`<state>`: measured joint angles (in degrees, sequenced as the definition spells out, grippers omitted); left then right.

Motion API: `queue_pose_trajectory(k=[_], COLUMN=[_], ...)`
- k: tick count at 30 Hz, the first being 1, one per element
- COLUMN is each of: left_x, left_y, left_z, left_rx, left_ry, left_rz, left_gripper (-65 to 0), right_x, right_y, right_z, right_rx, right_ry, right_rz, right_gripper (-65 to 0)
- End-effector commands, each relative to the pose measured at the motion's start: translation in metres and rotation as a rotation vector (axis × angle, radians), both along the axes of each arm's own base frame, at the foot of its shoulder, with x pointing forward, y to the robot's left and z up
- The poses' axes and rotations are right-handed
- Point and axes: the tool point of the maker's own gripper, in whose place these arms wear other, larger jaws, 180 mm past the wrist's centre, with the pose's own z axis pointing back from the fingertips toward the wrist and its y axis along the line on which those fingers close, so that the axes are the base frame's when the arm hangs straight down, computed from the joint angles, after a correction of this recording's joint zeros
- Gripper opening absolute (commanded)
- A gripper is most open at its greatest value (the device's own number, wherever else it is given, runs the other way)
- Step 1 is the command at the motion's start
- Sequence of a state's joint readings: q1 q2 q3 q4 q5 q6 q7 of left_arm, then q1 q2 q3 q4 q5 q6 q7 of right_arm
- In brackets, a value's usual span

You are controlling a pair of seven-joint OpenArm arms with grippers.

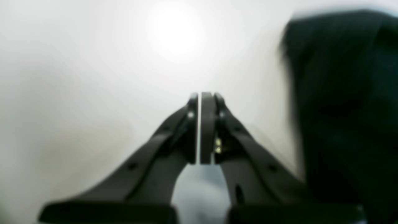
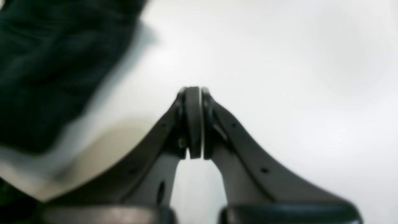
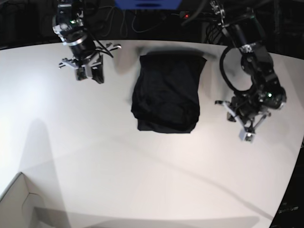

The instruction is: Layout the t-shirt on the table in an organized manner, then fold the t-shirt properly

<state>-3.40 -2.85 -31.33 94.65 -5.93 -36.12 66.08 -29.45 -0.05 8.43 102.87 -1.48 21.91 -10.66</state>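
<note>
The black t-shirt (image 3: 167, 92) lies folded into a compact rectangle near the middle back of the white table (image 3: 118, 161). It also fills the right side of the left wrist view (image 1: 345, 102) and the upper left of the right wrist view (image 2: 53, 65). My left gripper (image 3: 248, 135) hovers to the shirt's right, shut with nothing between its pads (image 1: 207, 124). At the table's back left, apart from the shirt, my right gripper (image 3: 90, 73) is shut and empty as well, its fingertips (image 2: 193, 121) pressed together.
A pale cardboard box corner (image 3: 16, 204) pokes in at the front left. The table's curved edge (image 3: 289, 190) runs down the right side. Cables and dark equipment line the back (image 3: 142, 19).
</note>
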Motion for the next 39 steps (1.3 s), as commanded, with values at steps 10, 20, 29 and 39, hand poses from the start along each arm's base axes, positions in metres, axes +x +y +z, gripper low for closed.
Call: queue_pose_trajectory(k=[10,20,29,39], left_x=[-0.141,-0.235,-0.277,-0.285], left_y=[0.038,0.012,0.001,-0.007], left_z=[-0.006,-0.045,-0.144,-0.250], left_rx=[0.168,0.056,-0.173,-0.380], left_ry=[0.162,0.241,0.331,0.348], left_rz=[0.059,0.057,0.212,0.422], left_gripper=[-65.0,-65.0,-65.0,-65.0], right_x=[-0.082,-0.179,-0.227,-0.226], right_y=[-0.097,-0.115,-0.069,-0.018], right_z=[0.000,-0.047,-0.120,-0.197], right_rx=[-0.132,-0.097,0.158,0.410], right_ry=[0.113,0.376,0.516,0.527], right_rz=[-0.275,-0.274,-0.259,-0.383], right_gripper=[-65.0,-65.0,-65.0,-65.0])
